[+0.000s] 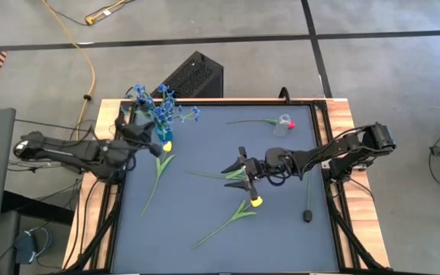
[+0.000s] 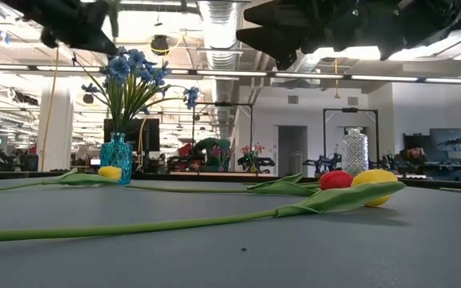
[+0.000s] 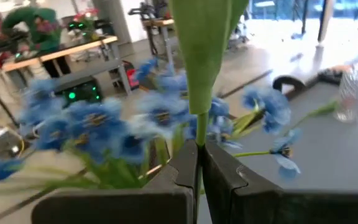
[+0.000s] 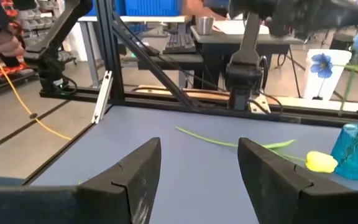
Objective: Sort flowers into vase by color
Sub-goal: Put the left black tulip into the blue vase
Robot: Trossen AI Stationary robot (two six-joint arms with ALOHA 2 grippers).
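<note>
A blue vase [image 1: 163, 134] at the table's far left holds blue flowers [image 1: 166, 111]. My left gripper [image 1: 142, 136] hangs just left of it, shut on a green stem [image 3: 199, 124]. One yellow tulip [image 1: 167, 145] lies by the vase, another [image 1: 257, 202] near the table's middle. My right gripper [image 1: 239, 173] hovers open at mid-table over a leafy stem [image 1: 205, 174]. A red tulip [image 1: 291, 124] lies beside a clear vase [image 1: 283, 122] at the far right. In the low view a red tulip [image 2: 336, 179] lies by the yellow one [image 2: 374, 186]. My left gripper pinches the thin green stem [image 3: 198, 144] between its two fingers [image 3: 225, 177]. Past the fingertips the stem widens into a broad leaf [image 3: 207, 43]. The fingers point roughly level toward the blue flowers [image 3: 98, 124]. The stem is clear of the table; its blossom is out of frame.
A small black tulip [image 1: 308, 215] lies near the table's right edge with a thin green stem running to it. The table's near left part is bare mat. Black frame rails [image 1: 334, 198] run along both sides.
</note>
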